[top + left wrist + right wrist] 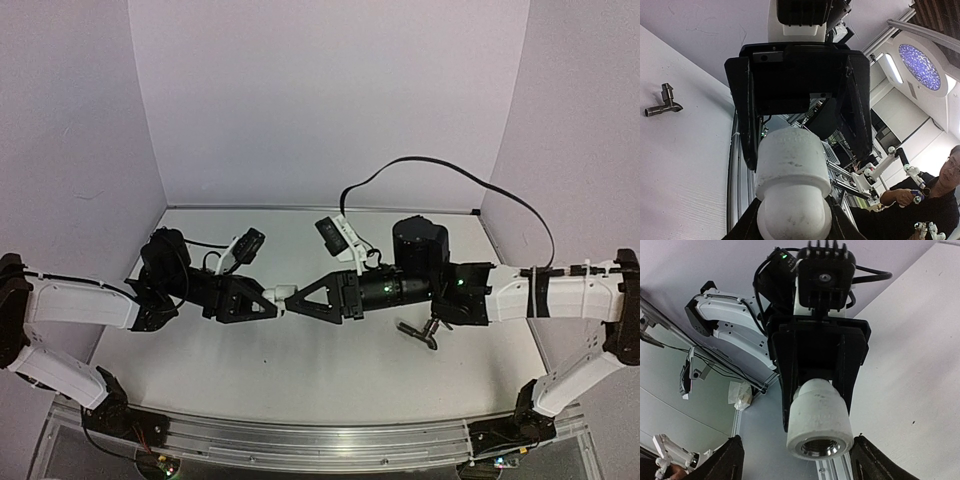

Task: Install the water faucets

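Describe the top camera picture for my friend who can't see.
Two arms meet mid-table: the left fingers hold a white fitting toward the right fingers. A grey tap lies on the table by the right arm.

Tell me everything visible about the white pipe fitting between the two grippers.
The white pipe fitting looks like matte plastic, a little scuffed: a wide round collar on a narrower rounded body, with a threaded opening in the collar's end. It is held above the table, roughly level, the left gripper shut on its narrow part. The open end faces the right gripper, whose open fingers stand either side without touching it.
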Tool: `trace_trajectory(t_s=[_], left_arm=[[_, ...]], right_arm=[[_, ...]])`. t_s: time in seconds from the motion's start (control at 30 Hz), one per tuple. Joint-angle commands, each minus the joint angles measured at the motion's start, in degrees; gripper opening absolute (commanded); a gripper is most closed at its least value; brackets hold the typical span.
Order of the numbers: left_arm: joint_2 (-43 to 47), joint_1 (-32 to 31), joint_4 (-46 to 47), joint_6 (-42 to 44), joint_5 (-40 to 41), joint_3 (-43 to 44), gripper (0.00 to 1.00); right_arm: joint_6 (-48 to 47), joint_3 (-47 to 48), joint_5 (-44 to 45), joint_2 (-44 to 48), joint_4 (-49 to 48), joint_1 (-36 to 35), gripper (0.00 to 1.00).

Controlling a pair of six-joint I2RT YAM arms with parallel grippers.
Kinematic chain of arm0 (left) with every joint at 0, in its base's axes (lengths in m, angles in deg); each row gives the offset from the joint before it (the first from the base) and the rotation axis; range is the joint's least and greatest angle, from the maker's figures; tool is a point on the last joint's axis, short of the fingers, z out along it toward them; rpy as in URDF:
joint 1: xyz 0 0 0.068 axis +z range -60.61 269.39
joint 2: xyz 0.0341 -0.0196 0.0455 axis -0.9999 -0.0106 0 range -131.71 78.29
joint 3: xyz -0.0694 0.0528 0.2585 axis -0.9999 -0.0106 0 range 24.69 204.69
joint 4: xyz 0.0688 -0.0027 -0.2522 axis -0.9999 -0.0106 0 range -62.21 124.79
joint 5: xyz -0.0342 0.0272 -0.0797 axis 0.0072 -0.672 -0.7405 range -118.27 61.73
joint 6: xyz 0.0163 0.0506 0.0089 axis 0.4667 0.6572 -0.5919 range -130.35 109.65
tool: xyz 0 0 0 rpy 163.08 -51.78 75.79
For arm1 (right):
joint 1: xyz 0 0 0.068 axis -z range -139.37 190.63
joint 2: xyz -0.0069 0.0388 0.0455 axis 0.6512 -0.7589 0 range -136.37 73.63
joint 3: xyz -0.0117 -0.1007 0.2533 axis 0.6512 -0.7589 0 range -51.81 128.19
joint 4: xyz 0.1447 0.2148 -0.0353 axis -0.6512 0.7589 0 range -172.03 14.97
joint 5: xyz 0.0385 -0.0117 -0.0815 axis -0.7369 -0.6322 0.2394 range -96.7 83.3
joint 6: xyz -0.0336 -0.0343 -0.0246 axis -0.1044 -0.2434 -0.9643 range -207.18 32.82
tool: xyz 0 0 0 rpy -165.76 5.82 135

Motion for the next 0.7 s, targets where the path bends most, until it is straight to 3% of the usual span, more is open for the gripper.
trace_trajectory(t_s=[0.0,0.17,0.27,0.3,0.37,0.4,0.53,0.67], left_arm=[[1.1,0.1,2.7,-0.1,0.0,2.1,0.0],[1.3,0.1,2.7,-0.3,-0.4,1.8,0.0],[1.5,0.4,2.7,-1.5,1.9,1.9,0.03],[1.7,1.0,2.6,-2.5,2.8,1.9,0.14],[2.5,1.5,2.7,-4.5,6.8,1.7,0.44],[3.1,1.6,2.6,-5.2,8.8,1.5,0.49],[4.8,1.6,2.7,-6.8,13.5,1.0,0.59],[5.3,1.6,2.6,-7.6,13.4,1.3,0.54]], right_arm=[[1.1,3.9,0.9,-2.3,-3.9,-0.4,0.67],[2.2,5.0,1.7,-3.7,-4.5,-0.4,0.51],[3.4,4.8,2.2,-4.2,-5.4,-0.4,0.1],[3.7,4.1,3.7,-3.8,-5.5,-0.4,0.01],[4.8,1.5,8.5,-2.2,-6.6,-0.5,0.0],[5.7,-0.1,11.5,-0.9,-8.8,-0.5,0.0],[9.0,-3.5,15.5,0.0,-15.3,-0.5,0.0],[10.8,-3.1,15.5,-2.1,-18.1,-0.5,0.0]])
